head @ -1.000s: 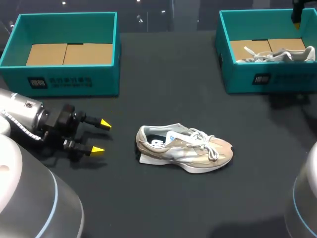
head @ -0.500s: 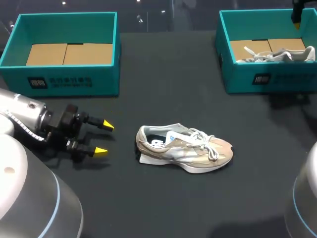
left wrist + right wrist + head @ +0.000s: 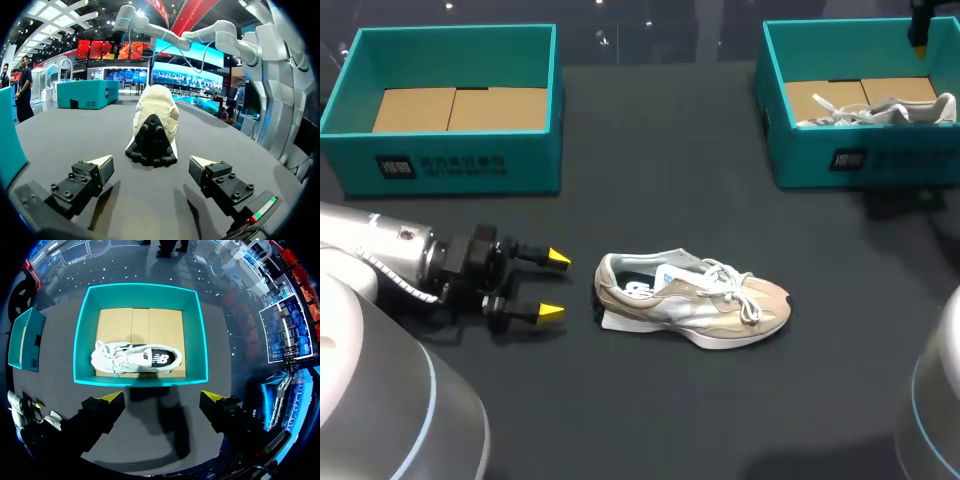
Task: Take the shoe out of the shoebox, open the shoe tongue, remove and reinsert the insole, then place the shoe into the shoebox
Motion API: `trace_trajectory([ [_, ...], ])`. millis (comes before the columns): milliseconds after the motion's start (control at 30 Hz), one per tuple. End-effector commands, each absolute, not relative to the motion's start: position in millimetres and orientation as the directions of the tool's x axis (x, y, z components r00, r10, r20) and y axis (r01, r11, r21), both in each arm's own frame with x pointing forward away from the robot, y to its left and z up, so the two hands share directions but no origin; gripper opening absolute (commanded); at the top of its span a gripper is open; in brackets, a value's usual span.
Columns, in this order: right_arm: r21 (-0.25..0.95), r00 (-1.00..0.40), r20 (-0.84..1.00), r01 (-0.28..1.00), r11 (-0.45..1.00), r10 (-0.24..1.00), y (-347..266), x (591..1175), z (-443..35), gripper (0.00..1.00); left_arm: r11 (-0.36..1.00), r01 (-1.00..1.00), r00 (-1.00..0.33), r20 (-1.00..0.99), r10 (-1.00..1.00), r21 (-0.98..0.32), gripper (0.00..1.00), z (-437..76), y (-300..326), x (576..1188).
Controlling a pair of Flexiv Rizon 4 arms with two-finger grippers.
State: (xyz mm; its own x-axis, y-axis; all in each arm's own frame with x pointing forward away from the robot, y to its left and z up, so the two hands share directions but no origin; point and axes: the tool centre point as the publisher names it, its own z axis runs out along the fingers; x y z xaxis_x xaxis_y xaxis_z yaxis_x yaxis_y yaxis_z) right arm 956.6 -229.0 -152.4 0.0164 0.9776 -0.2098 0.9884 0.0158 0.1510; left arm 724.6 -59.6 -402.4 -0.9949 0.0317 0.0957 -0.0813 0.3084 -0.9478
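A beige sneaker [image 3: 692,305] with white laces lies on its sole in the middle of the dark table, heel to the left. My left gripper [image 3: 554,286] stands open just left of the heel, apart from it. In the left wrist view the sneaker's heel [image 3: 152,127] is straight ahead of the open gripper [image 3: 151,164], with nothing between the fingers. My right gripper [image 3: 162,397] hangs open high above the right teal shoebox [image 3: 81,340], which holds a white shoe [image 3: 135,359]. In the head view only a little of this gripper [image 3: 918,35] shows at the far right corner.
A second teal shoebox [image 3: 450,165] at the back left holds only its cardboard floor. The right shoebox [image 3: 880,155] with the white shoe [image 3: 880,108] stands at the back right. Bare dark tabletop lies around the sneaker.
My left gripper has moved to the right, closing the distance to the sneaker's heel, still open. The sneaker and the right arm have not moved.
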Motion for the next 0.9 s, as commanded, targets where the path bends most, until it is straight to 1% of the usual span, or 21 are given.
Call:
trace_trajectory([
  [33,0.15,0.016,-0.209,0.989,0.016,0.978,-229.2,957.0,-152.5,1.0,0.316,-0.083,-0.996,0.09,0.008,-0.945,1.0,-403.0,-70.6,722.0],
  [333,0.15,0.016,-0.209,0.989,0.016,0.978,-229.2,957.0,-152.5,1.0,0.32,-0.079,-0.997,0.072,-0.032,-0.944,1.0,-405.4,-85.3,723.8],
  [900,0.15,0.016,-0.209,0.989,0.016,0.978,-229.2,957.0,-152.5,1.0,0.317,-0.064,-0.998,0.064,-0.011,-0.946,1.0,-409.6,-114.1,714.5],
])
